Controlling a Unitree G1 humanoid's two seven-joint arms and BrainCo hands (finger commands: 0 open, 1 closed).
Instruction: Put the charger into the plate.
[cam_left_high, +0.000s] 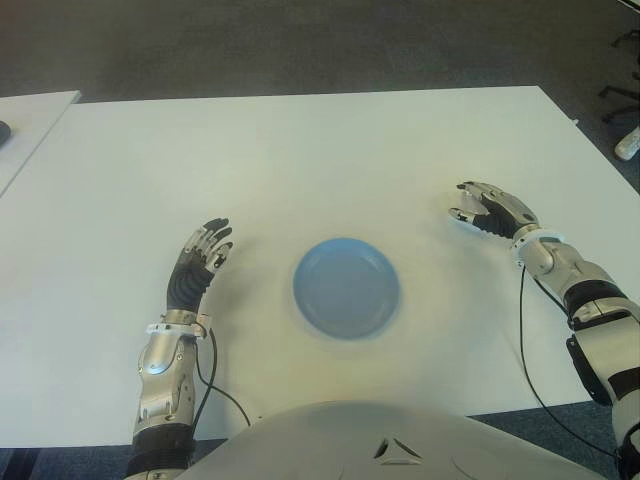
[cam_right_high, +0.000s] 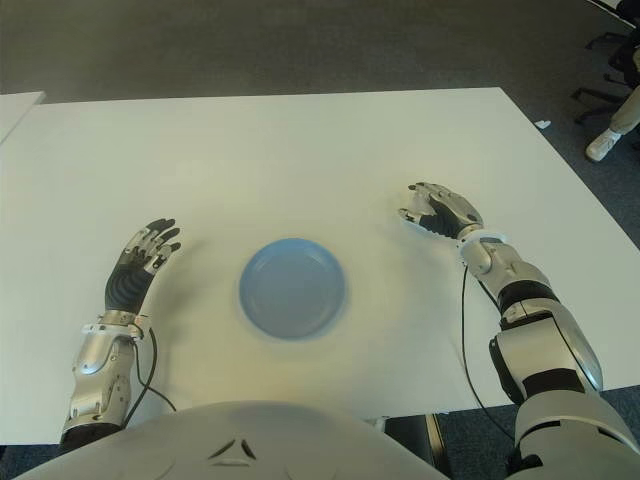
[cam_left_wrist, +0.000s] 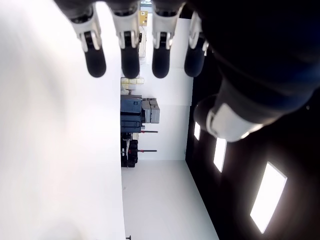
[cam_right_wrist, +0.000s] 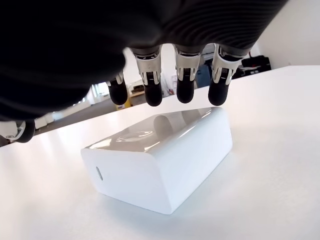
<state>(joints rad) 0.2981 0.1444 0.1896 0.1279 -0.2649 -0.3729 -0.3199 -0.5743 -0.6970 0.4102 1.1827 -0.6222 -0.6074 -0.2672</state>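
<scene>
1. The left hand shows to the left of the blue plate, its fingers straight, spread and holding nothing.
2. The blue plate sits on the white table between the two hands, with nothing in it.
3. The right hand arches over the white charger, which lies flat on the table right of the plate; its fingertips hang just above the block's far edge, not clasped around it.
</scene>
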